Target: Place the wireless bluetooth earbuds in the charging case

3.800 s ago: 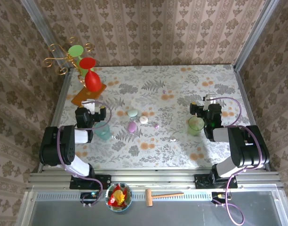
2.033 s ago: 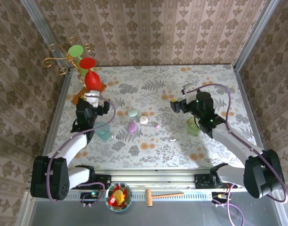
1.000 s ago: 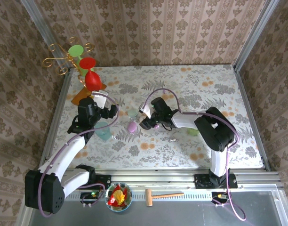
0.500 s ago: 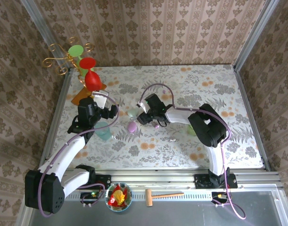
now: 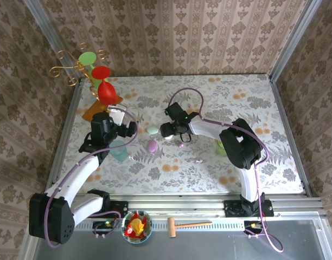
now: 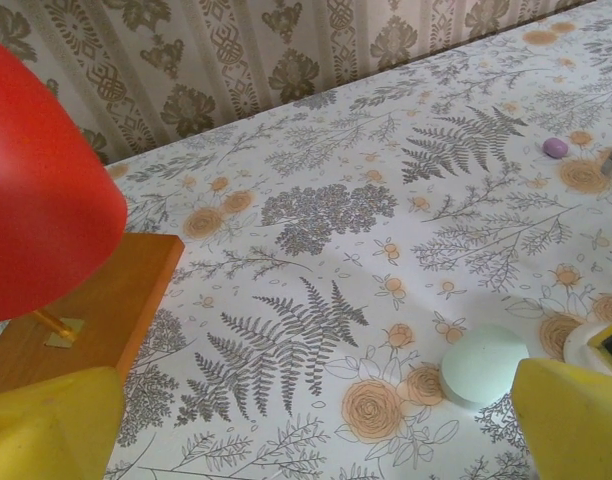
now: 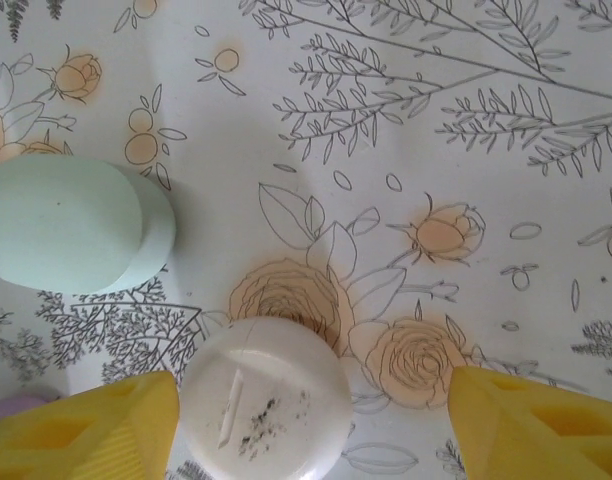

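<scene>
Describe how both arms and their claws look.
Both the left arm and right arm have bulky black joints joined by pale grey-white links, each trailed by a thin purple cable. The left claw and right claw have black bodies; their fingers are blocky and bright yellow.

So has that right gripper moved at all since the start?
Yes. The right gripper has swung left from the table's right side to the middle, and now hovers over the white case, beside the mint case.
</scene>
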{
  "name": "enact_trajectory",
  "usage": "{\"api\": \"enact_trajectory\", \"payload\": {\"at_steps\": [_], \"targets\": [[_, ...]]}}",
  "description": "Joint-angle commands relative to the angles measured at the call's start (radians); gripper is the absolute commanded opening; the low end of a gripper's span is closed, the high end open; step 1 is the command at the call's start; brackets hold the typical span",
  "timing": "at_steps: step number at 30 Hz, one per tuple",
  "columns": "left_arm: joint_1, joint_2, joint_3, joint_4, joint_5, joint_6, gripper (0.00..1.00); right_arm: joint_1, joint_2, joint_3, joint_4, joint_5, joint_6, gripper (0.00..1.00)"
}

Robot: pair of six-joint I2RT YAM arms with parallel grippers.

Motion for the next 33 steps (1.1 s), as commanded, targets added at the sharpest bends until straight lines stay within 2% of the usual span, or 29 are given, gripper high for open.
{"api": "enact_trajectory", "payload": {"at_steps": [1,12,15,26,33], "targets": [[-0.007,0.002,0.023,0.014,0.015,-0.024,1.0,0.001,0.043,0.094,-0.145,-0.007,0.052,0.72],[-0.01,-0.007,0.014,0.011,0.009,-0.02,1.0,0.037,0.199,0.334,-0.445,0.13,0.124,0.67],[-0.012,-0.009,0.012,0.014,0.01,-0.021,1.0,0.04,0.233,0.388,-0.501,0.127,0.155,0.65],[-0.016,-0.012,0.0,0.026,0.008,-0.018,1.0,0.056,0.252,0.426,-0.534,0.068,0.18,0.54],[-0.02,-0.02,-0.003,0.022,0.006,-0.012,1.0,0.053,0.29,0.48,-0.574,0.109,0.159,0.59]]}}
